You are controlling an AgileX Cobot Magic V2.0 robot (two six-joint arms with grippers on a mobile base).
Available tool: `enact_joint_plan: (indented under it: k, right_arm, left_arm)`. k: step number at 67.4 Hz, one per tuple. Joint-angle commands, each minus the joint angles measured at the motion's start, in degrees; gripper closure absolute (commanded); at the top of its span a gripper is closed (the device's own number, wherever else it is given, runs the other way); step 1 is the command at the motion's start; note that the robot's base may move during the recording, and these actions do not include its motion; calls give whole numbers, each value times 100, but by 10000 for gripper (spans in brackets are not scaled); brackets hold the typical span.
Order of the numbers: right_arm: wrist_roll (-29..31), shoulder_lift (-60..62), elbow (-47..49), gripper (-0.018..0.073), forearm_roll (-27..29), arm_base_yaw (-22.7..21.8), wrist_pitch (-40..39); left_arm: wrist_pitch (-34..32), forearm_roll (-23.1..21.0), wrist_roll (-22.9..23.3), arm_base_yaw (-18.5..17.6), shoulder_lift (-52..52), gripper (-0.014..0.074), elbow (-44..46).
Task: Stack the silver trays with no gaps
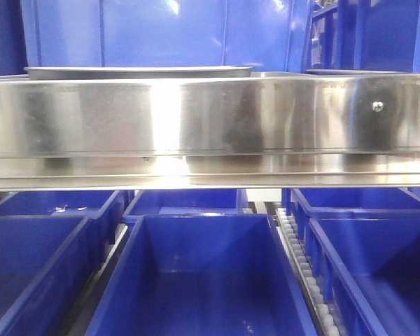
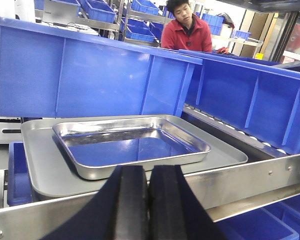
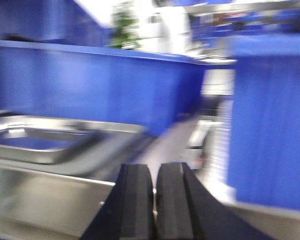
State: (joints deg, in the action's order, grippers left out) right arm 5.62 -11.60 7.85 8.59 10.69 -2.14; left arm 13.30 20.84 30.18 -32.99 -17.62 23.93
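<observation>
Steel fills the middle of the front view: a long shiny rail [image 1: 210, 126] with a screw [image 1: 378, 106] runs across the whole width. Just above its left half shows the thin edge of a tray [image 1: 140, 71]. Blue bins [image 1: 203, 280] sit below, near the camera, and a blue bin wall [image 1: 161, 31] stands far behind.

From the left wrist view, a small silver tray [image 2: 130, 145] lies inside a larger flat tray [image 2: 42, 170], nearer its far left part, its rim resting on the larger tray's floor. The left gripper [image 2: 149, 200] hangs near the rail [image 2: 250, 180], jaws pressed together and holding nothing. A man in red [image 2: 187, 30] sits far behind the blue bins [image 2: 90, 75].

The right wrist view is blurred. The right gripper [image 3: 154, 205] has its jaws nearly touching, empty, above the rail [image 3: 45, 205]. The trays [image 3: 45, 142] lie to the far left.
</observation>
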Motion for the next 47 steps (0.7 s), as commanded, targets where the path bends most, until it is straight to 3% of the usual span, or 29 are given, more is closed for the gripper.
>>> enact_joint_plan:
  k: [1, 8, 25, 47]
  right_arm:
    - [74, 381, -287, 574, 39, -419, -132]
    - [47, 786, -607, 574, 39, -652, -102]
    - [39, 1160, -785, 574, 39, -662, 600]
    - [39, 1160, -785, 574, 39, -662, 637]
  left_arm:
    - [-101, 35, -12, -26, 28, 610, 3]
    - [-101, 35, -12, -26, 28, 610, 3]
    - [-101, 35, -12, -26, 28, 610, 3]
    - [-101, 35, -12, -26, 28, 610, 3]
